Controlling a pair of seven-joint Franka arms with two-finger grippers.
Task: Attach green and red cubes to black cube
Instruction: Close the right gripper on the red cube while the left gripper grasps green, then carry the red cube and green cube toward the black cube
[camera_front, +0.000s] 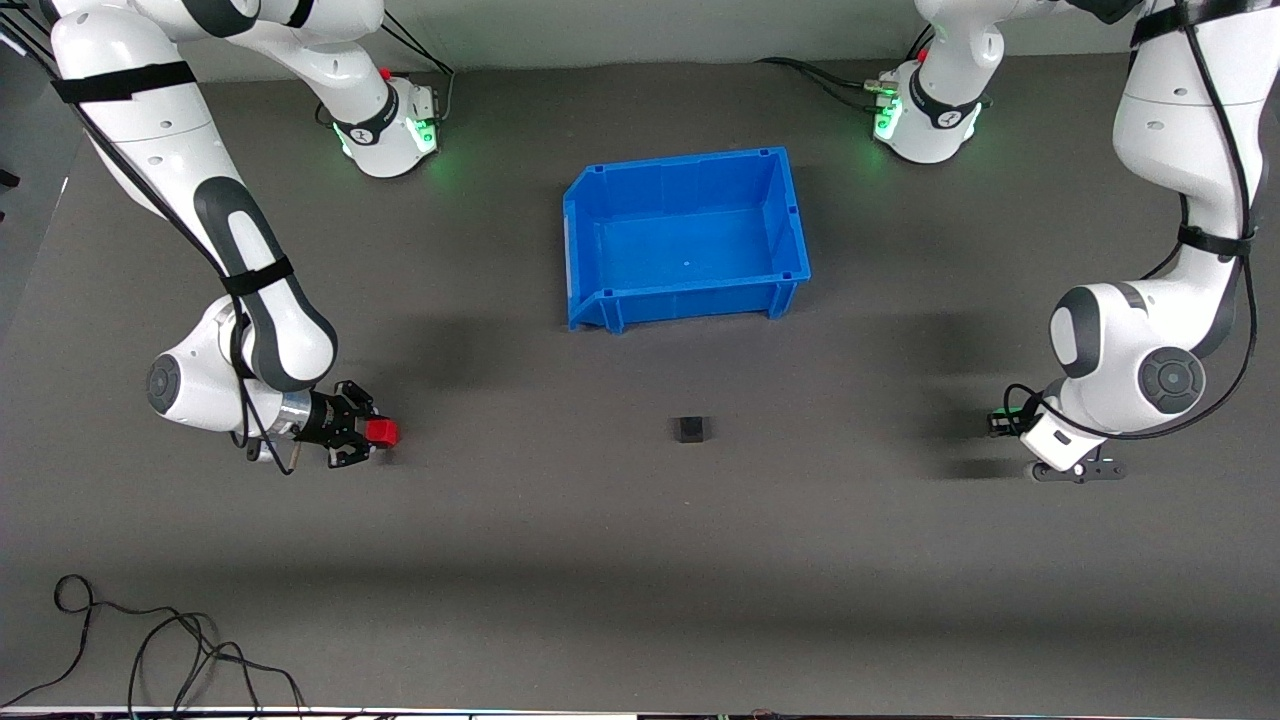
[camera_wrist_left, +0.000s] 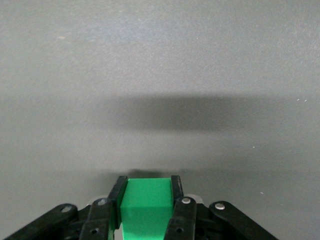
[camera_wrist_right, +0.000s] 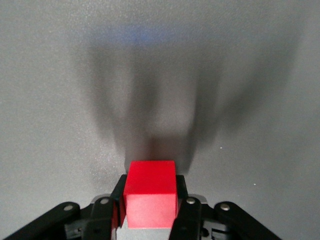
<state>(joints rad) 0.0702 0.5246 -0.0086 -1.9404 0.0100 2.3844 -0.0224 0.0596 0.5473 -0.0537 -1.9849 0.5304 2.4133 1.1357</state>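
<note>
Dark grey matte table, with a loose black cable coiled at the near edge toward the right arm's end.

At the right arm's end of the table: right arm reaching down from its base at the top of the front view, elbow bent, forearm sloping toward the camera, wrist turned so the hand points mostly down at the table. Right gripper low over the table, clamped on the red cube. In the right wrist view, red cube pinched between the two black fingers, its front face sticking out past the fingertips, bare table and the gripper's forked shadow ahead.

In the middle: blue bin, open-topped, nearer the robots' bases. Black cube alone on the table, nearer the front camera than the bin, well apart from both grippers and roughly between them.

At the left arm's end: left arm folded down from its base, elbow high, wrist bulky and low. Left gripper low over the table, pointing almost straight down, a sliver of green cube visible at its tip. In the left wrist view, green cube gripped snugly between the fingers, only bare table and shadow ahead.
</note>
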